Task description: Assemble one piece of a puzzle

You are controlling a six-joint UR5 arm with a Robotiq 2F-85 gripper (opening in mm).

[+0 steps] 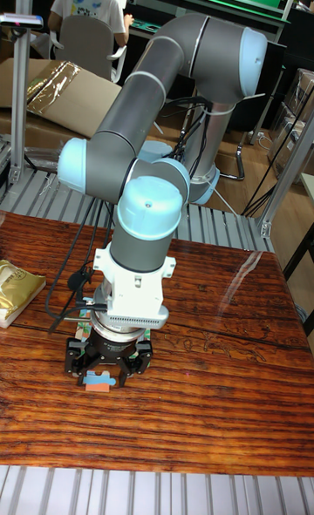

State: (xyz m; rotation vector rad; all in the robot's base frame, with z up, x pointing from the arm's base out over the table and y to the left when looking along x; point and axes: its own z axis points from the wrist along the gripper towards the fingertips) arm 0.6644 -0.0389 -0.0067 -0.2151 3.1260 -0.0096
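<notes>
1. Gripper [98, 379] points straight down, low over the table [218, 410], fingers open around a small piece [97, 381] w/ blue & orange/pink parts.
2. Piece sits directly betw. the fingertips, at or just above the wood; can't tell if touching.
3. Piece's long axis runs approx left-right in view, across the finger gap.
4. Puzzle base partly visible behind gripper; faint marks on wood to its right are just grain or carving.
5. Gold bag [16, 290] lies well apart at table's left edge.
</notes>
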